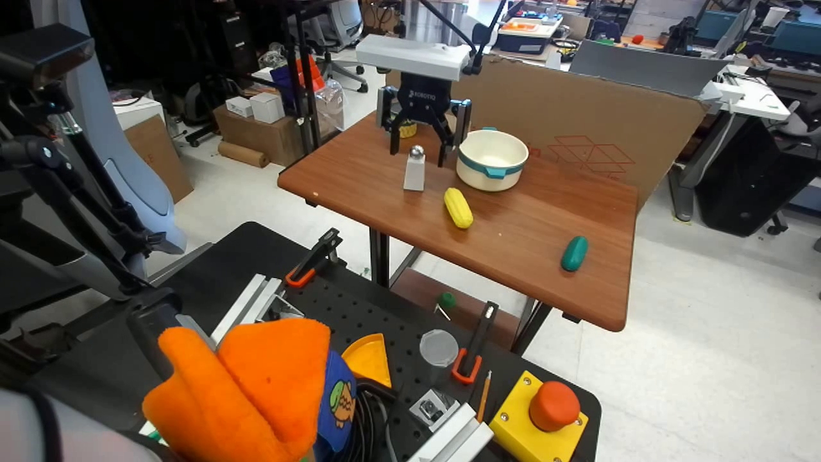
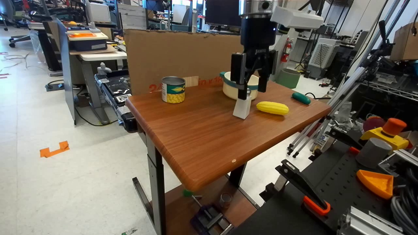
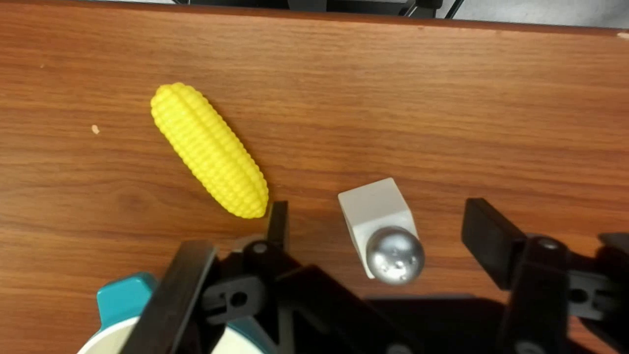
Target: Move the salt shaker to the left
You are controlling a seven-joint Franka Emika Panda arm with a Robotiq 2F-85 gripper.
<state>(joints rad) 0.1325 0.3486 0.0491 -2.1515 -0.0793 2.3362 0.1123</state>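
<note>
The salt shaker is a slim white tapered block with a round silver top. It stands upright on the brown table, in an exterior view [image 1: 414, 174], in an exterior view [image 2: 242, 109] and in the wrist view [image 3: 374, 204]. My gripper [image 1: 417, 154] points down over the table and is open. It also shows in an exterior view [image 2: 252, 93]. In the wrist view the fingers [image 3: 381, 231] stand wide apart, with the shaker's silver top between them and touching neither. In an exterior view one finger partly covers the shaker's top.
A cream pot [image 1: 492, 154] with a teal band stands close beside the gripper. A yellow corn cob [image 3: 211, 152] lies near the shaker. A green oblong thing [image 1: 574, 253] lies farther along the table [image 2: 202, 137]. A corn can [image 2: 173, 90] stands near a cardboard wall [image 2: 183, 52].
</note>
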